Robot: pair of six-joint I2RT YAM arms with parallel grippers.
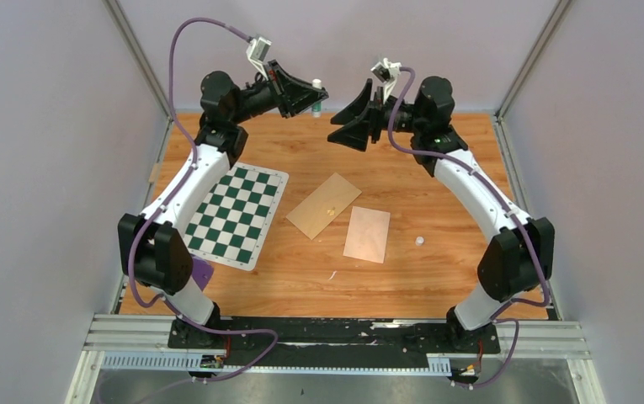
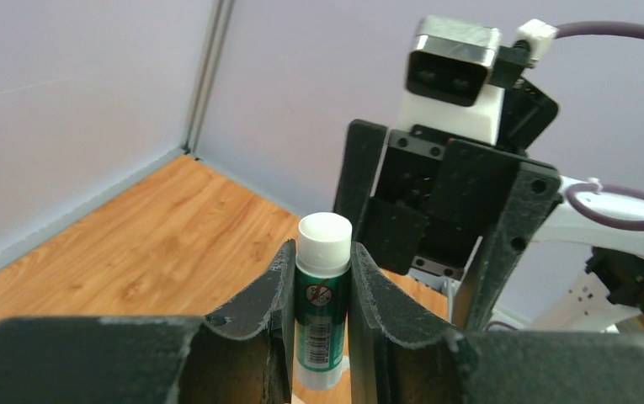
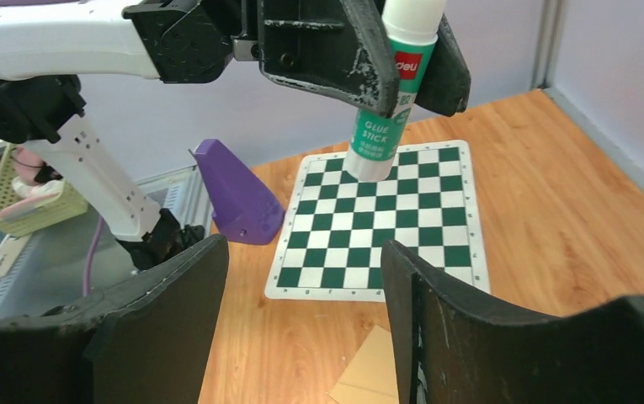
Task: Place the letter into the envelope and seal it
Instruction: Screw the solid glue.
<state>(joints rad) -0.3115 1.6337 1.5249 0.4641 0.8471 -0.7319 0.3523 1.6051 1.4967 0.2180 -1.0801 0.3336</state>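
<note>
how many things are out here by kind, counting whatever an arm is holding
tan flat rectangles: 2
checkered mat: 1
glue stick: 1
small white round piece: 1
purple wedge: 1
total: 6
</note>
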